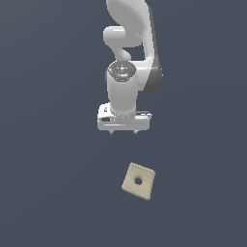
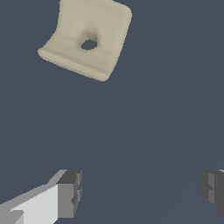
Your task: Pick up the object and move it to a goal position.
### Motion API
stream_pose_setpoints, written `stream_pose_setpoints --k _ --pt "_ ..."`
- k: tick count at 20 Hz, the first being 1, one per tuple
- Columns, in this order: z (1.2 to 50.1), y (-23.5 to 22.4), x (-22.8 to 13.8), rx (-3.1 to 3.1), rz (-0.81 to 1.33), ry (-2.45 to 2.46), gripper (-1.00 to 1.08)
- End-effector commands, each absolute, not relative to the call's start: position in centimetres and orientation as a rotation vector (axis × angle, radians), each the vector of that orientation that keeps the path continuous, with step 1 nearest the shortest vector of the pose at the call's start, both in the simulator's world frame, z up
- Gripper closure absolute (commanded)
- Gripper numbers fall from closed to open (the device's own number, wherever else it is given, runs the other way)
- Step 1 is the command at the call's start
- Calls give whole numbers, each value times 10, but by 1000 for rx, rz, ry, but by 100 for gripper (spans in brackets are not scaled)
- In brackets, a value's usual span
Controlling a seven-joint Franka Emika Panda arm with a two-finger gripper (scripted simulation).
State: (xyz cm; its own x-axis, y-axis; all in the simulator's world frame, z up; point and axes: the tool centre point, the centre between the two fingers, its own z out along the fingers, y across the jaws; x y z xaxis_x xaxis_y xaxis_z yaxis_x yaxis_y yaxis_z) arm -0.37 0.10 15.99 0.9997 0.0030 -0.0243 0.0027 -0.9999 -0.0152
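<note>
So the plate (image 1: pixel 138 181) is just lying flat on the floor (image 1: pixel 48 193), a small cream-coloured square with a round hole punched through its middle. It's turned a bit, so its corners point off at an angle rather than lining up with anything. In the exterior view it sits in the lower middle of the picture, a little to the exterior view's right of centre. Up close in my wrist view the plate (image 2: pixel 85 38) has rounded corners, a raised lip along one side and a slightly dished top around the hole.

My claw (image 1: pixel 124 131) hangs above it and apart from it, not touching. In the exterior view the plate lies below and slightly to the exterior view's right of my fingertips. My fingers (image 2: pixel 70 192) are spread wide, with nothing between them, just bare floor showing through the gap. So, wide open and holding nothing.

The rest of my arm (image 1: pixel 130 43) rises white and chunky behind the claw toward the top of the exterior view.

As for the surroundings, it's one flat, dark slate-blue surface everywhere, no visible edges, walls or horizon. Can't tell where floor ends and background starts.
</note>
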Motion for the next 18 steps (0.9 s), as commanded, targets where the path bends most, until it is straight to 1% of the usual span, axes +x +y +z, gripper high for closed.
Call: stream_pose_setpoints --k 1,7,13,18 --pt "160 1 -4 -3126 38 -4 -60" --pt "161 18 0 -3116 24 -53 -60" --pt "158 17 1 -3124 21 -58 -60" --pt "147 16 7 -3159 6 -84 -60"
